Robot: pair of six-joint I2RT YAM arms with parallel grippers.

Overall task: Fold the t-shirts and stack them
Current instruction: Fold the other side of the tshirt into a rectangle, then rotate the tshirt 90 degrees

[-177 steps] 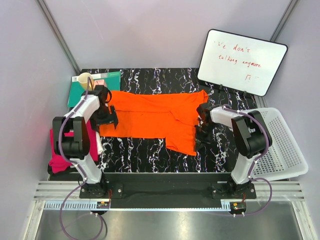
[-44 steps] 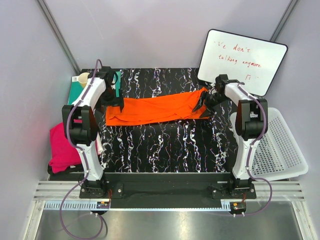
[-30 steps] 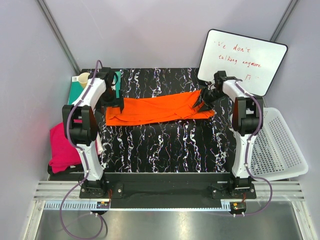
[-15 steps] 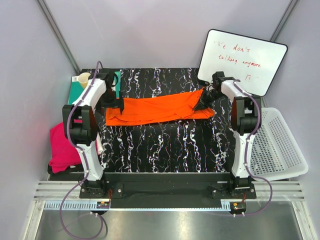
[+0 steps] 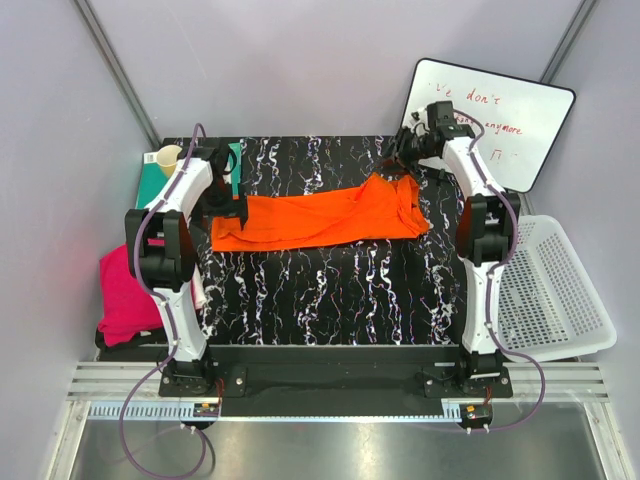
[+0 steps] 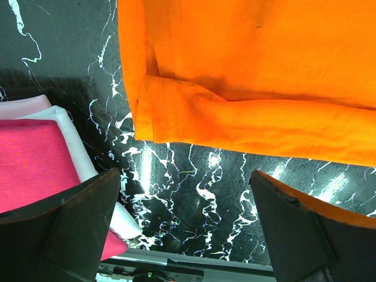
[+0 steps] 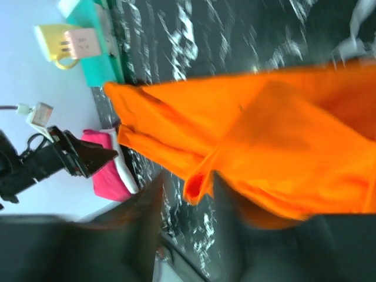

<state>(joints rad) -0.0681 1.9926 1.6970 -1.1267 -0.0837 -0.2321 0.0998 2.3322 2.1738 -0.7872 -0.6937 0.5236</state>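
The orange t-shirt (image 5: 320, 218) lies folded into a long strip across the far half of the table; its left hem end (image 6: 176, 111) shows from the left wrist. My left gripper (image 5: 232, 205) (image 6: 188, 235) hangs wide open over that end, holding nothing. My right gripper (image 5: 400, 160) (image 7: 189, 182) is raised above the shirt's bunched right end (image 7: 282, 147), jaws apart; a cloth fold shows in the gap below, in a blurred picture. The pink t-shirt (image 5: 125, 300) (image 6: 29, 164) sits bunched at the table's left edge.
A yellow mug (image 5: 170, 157) stands on a teal mat (image 5: 155, 185) at the back left. A whiteboard (image 5: 485, 120) leans at the back right, close behind my right arm. A white perforated basket (image 5: 555, 290) sits off the right edge.
My right gripper has risen and moved back toward the whiteboard, off the shirt's right end, which is now bunched inward. The left arm has moved a little.
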